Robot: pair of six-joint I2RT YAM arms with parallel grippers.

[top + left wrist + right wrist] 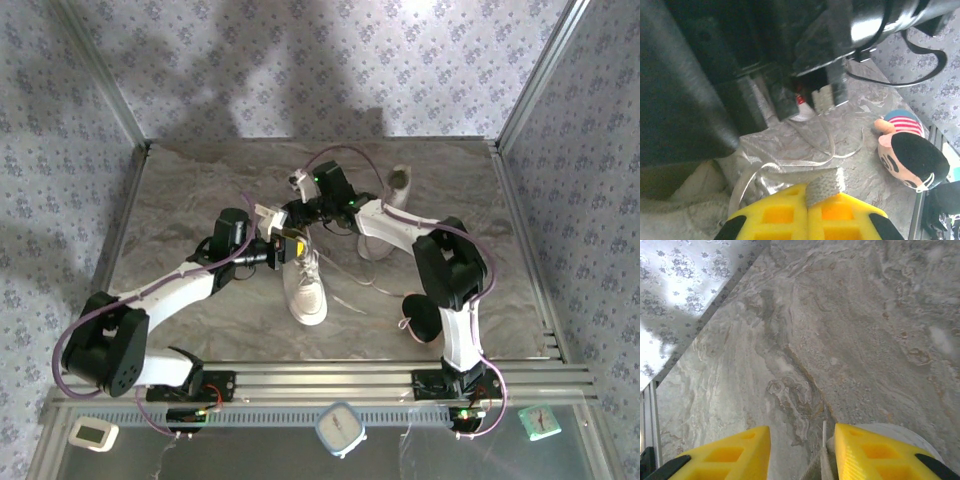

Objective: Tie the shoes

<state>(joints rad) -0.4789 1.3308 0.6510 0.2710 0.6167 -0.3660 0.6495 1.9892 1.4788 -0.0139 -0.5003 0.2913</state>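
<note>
Early days: near shoe lies just under both grippers, laces loose, no knot or bow visible. 2nd shoe sits behind the R arm, looks untouched. Left gripper is pinched tight on a lace; right gripper stands wide w/ a strand in the gap (not clamped). So crossing, knotting & both shoes are left, I'd say.

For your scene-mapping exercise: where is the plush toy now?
In the top external view the plush toy lies right of the near sneaker, beside the right arm.
</note>
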